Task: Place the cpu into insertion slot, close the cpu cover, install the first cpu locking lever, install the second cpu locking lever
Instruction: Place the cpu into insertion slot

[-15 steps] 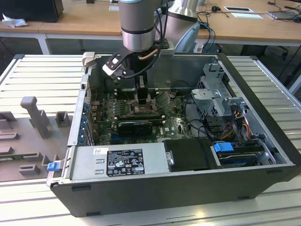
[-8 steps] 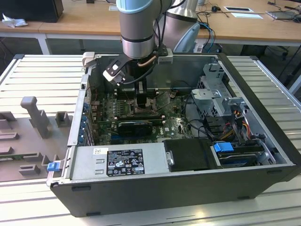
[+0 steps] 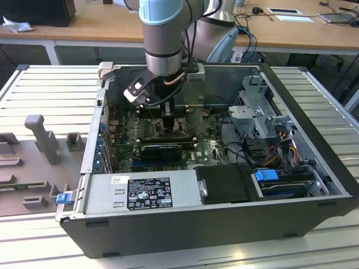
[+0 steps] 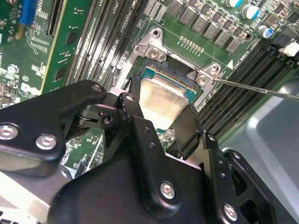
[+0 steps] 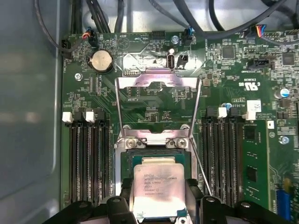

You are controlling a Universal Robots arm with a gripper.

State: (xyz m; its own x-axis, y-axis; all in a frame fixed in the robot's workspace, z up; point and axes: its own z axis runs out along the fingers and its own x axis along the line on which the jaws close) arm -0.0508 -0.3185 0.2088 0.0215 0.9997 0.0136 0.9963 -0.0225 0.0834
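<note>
1. Starting at the exterior view's left, the computer case (image 3: 84,162) lies open on a slatted table (image 3: 50,89). My gripper (image 3: 168,120) reaches down into it above the green motherboard (image 3: 207,148), roughly mid-case.
2. I am pinching the cpu (image 5: 156,179) by two opposite edges. In both wrist views my black fingers (image 5: 126,196) sit tight against its sides, with its silver top bare between them.
3. The cpu lies squarely between my fingertips and right over the insertion slot (image 5: 125,163), whose dark rim frames it. Whether it has bottomed out in the slot or hangs just above it, I cannot tell.
4. I judge the chip to be light, stiff and flat, with a smooth metal lid that could slip. Its underside and the slot's contacts look like the fragile parts. The thin side edges are the place to hold it, kept level and with a gentle squeeze.
5. The cpu cover (image 5: 156,81) is swung open beyond the slot, well clear of my fingers. A thin wire locking lever (image 5: 202,170) stands unlatched beside the slot.
</note>
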